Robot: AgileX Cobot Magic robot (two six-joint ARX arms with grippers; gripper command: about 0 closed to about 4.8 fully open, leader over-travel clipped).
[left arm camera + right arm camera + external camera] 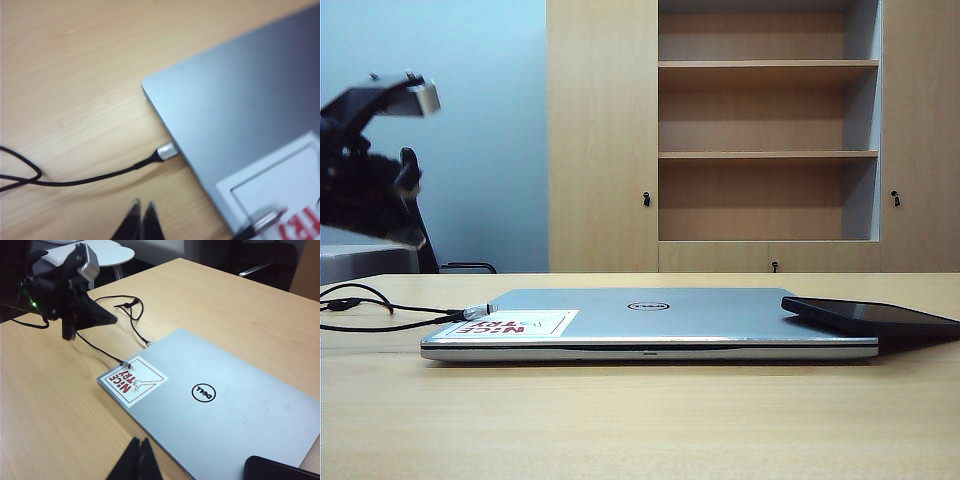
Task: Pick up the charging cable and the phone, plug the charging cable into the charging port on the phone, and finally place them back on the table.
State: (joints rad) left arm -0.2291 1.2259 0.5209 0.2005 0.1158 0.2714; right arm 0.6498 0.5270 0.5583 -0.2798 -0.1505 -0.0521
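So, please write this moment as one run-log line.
left gripper shut, above thin black charging cable | right gripper shut, empty | black phone on silver laptop

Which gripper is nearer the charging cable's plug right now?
Left. The shut left gripper hovers above the charging cable near its silver plug. The shut right gripper is off the laptop's opposite edge, nearer the phone.

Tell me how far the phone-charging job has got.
Nothing looks done yet. The thin black charging cable lies on the beige wooden table, its silver plug on the silver laptop's sticker; the black glossy phone rests on the laptop's corner, unplugged. In hand: the left gripper, shut and empty, hovers above the cable; the right gripper, shut, is over the laptop's edge. Left: both pickups, plugging, setting down.
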